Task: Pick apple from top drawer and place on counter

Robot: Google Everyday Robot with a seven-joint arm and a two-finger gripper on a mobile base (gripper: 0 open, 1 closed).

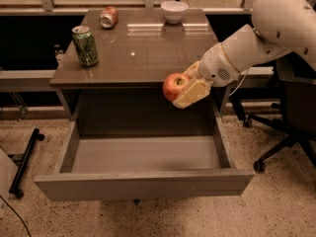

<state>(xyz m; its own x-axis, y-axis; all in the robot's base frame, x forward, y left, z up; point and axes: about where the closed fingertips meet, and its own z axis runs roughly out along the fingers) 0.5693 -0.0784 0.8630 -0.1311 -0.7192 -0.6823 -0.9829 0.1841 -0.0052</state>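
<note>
- A black wheeled bar (25, 158) lies on the speckled floor at eight o'clock of the scene, well apart from the cabinet.
- A green can (85, 45) stands upright on the counter (143, 53), near its nine o'clock edge.
- A crushed red-and-white can (108, 17) lies on its side at about eleven o'clock of the glossy grey-brown counter, close to the back edge.
- The top drawer (148, 181) is pulled well out below the counter, toward six o'clock. Its plain front panel faces the camera and its smooth grey floor shows.
- A white bowl (175, 11) sits upright at about one o'clock of the counter, near the back edge.
- The apple (173, 85), red with a yellowish patch, is held in the air at about five o'clock of the counter. It is seen against the counter's front edge and the dark cabinet opening, above the back right part of the drawer, and it touches neither drawer nor countertop.
- The gripper (181, 88) clamps the apple from its three o'clock side, with one tan finger behind and one in front of the fruit.
- The white arm (256, 38) reaches in from two o'clock of the scene.
- A dark office chair (291, 117) stands at four o'clock, beside the cabinet's right side.
</note>
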